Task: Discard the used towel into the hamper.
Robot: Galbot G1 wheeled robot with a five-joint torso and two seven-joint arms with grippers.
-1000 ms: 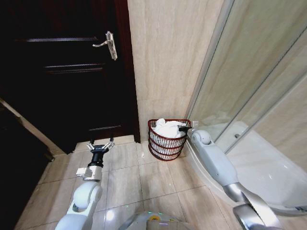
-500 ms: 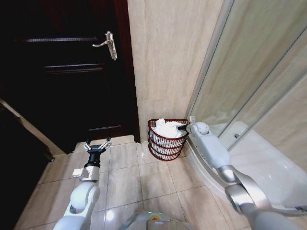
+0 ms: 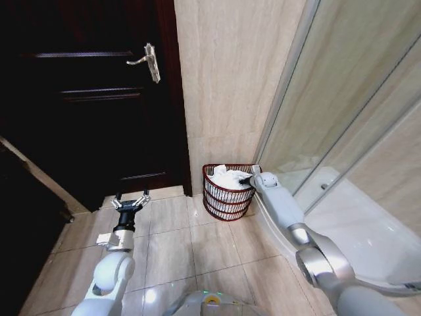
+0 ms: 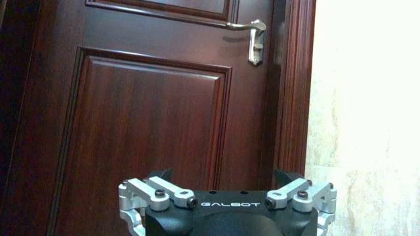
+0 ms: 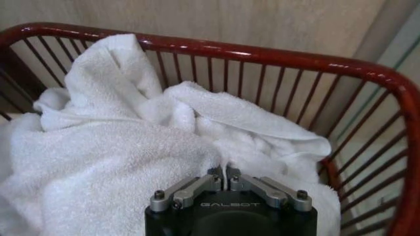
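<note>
The hamper [image 3: 227, 197] is a round red-brown wire basket on the tiled floor, against the wall between the door and the shower. A white towel [image 3: 229, 178] lies bunched inside it, heaped to the rim. My right gripper [image 3: 246, 179] reaches over the hamper's right rim. In the right wrist view the right gripper [image 5: 225, 173] is shut, its tips pressing on the towel [image 5: 118, 147] inside the hamper [image 5: 276, 55]. My left gripper [image 3: 130, 201] hangs open and empty over the floor to the left. The left gripper [image 4: 225, 178] faces the door.
A dark wooden door [image 3: 85, 99] with a metal lever handle [image 3: 150, 62] stands at the left. The same door [image 4: 151, 118] and handle [image 4: 253, 34] appear in the left wrist view. A glass shower screen [image 3: 342, 99] and white shower tray [image 3: 368, 230] lie to the right.
My right arm has swung in toward the middle while its gripper has moved down into the hamper. The left gripper has drifted a little to the left. The towel has not moved.
</note>
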